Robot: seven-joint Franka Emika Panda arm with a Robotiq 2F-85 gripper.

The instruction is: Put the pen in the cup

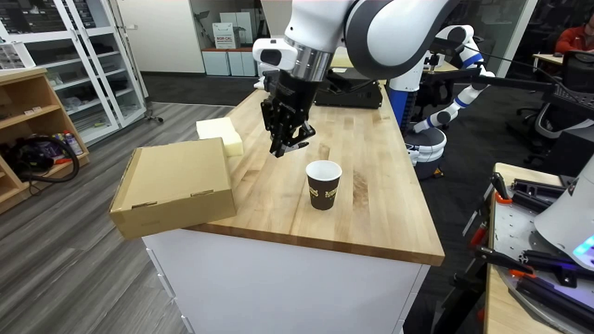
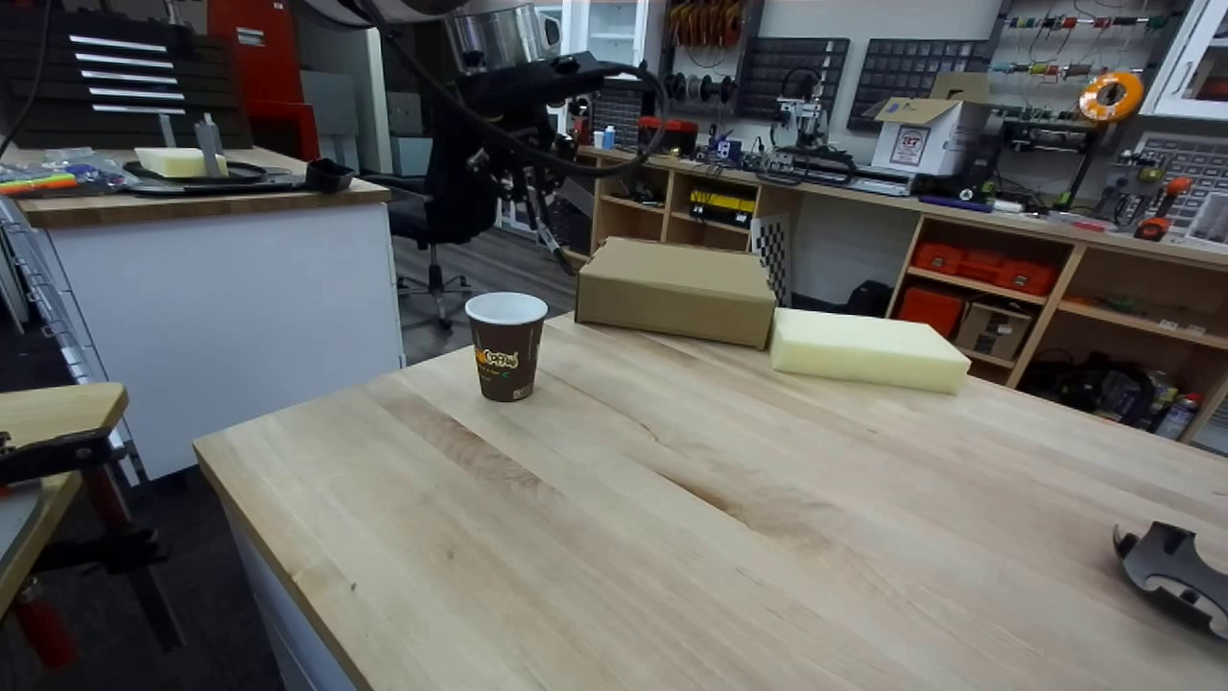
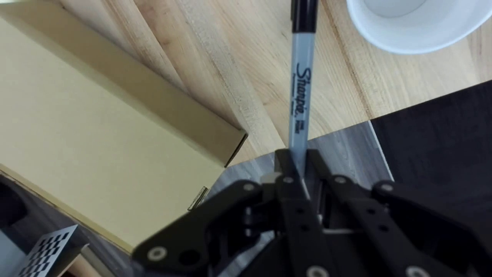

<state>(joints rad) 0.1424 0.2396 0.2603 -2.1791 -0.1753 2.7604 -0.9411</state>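
Closest to my lens, in the wrist view: the gripper (image 3: 298, 157), its two fingers standing almost together, just the thickness of the pen (image 3: 301, 92) between them. So I have the pen clamped. The grip is toward the uncapped end of the grey barrel; the "Sharpie" lettering reads clear of the fingers, and the black cap points out ahead of them, running off the top edge of that view. How much barrel sits between the fingers is too blurred for me to tell. In an exterior view the pen slants down from the fingertips, small and dim.

The cup (image 1: 323, 192), brown with a white rim, stands upright on the wooden counter (image 1: 394, 218), lower than the gripper and apart from it. From the wrist I look down into its white inside, ahead and to the right of the fingers.

Main bulk around the gripper is the cardboard box (image 3: 111, 127): on its left in the wrist view, one corner near the fingers, part of it overhanging the counter edge. The yellow block (image 2: 868, 350) sits just beside the box. Checkered board (image 3: 50, 248) past the box, farther from the gripper. A curved dark part (image 2: 1175, 576) lies well apart from the gripper. Black case (image 1: 350, 93) beyond the gripper, toward the counter's far end.
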